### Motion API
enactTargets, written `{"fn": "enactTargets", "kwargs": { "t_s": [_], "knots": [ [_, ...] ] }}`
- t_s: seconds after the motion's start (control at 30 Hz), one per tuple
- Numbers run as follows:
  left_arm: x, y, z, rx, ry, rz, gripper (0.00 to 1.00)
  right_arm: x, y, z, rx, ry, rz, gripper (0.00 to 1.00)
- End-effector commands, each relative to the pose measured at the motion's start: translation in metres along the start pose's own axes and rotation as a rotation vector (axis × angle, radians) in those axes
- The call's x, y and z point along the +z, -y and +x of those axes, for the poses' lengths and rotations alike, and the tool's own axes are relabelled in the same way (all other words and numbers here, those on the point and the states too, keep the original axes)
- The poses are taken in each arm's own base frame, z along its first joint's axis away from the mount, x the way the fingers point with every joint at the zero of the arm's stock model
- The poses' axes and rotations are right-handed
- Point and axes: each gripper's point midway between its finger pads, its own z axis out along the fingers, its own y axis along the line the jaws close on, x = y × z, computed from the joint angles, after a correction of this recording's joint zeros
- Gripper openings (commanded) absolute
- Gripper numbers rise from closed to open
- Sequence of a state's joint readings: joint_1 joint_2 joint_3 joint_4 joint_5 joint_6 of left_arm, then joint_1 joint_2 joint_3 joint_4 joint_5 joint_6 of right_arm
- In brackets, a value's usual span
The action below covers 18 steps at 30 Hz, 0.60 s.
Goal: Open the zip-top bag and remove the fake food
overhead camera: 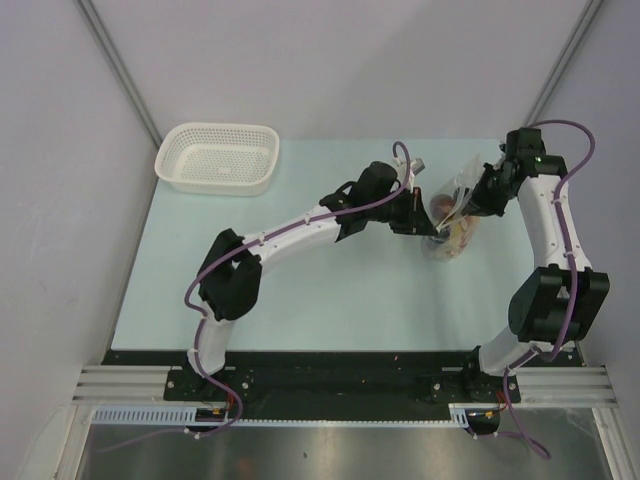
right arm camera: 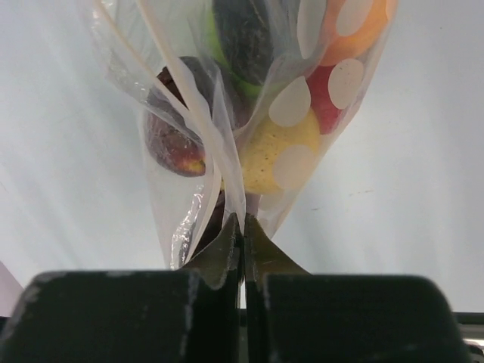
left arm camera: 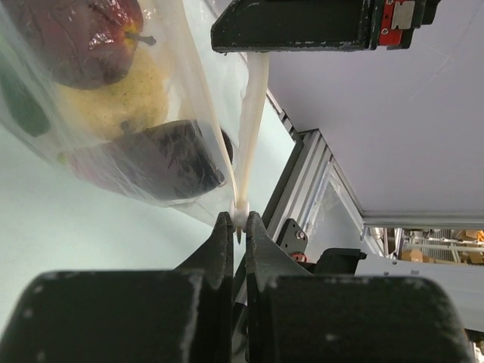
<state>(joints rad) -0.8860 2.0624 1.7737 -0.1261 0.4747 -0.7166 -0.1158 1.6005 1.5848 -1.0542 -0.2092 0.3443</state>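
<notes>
The clear zip-top bag hangs between both grippers at the right middle of the table. It holds the fake food: red, yellow, dark purple, green and orange pieces. My left gripper is shut on the bag's white zip strip; the red and yellow pieces show through the plastic. My right gripper is shut on the bag's top film, with the bag hanging in front of it. The right gripper's dark body sits at the far end of the strip.
A white mesh basket stands at the table's back left corner. Grey walls enclose the table on three sides. A metal rail runs along the near edge by the arm bases.
</notes>
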Motion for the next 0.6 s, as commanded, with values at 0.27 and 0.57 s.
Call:
{"fn": "enactTargets", "kwargs": {
  "t_s": [0.27,0.57],
  "knots": [
    [-0.03,0.006,-0.052,0.194,0.106,-0.13,0.48,-0.018,-0.051,-0.015,-0.227,0.086,-0.131,0.0],
    [-0.041,-0.013,-0.092,0.166,0.201,-0.267,0.54,-0.032,-0.071,-0.014,-0.303,0.114,-0.206,0.0]
  ]
}}
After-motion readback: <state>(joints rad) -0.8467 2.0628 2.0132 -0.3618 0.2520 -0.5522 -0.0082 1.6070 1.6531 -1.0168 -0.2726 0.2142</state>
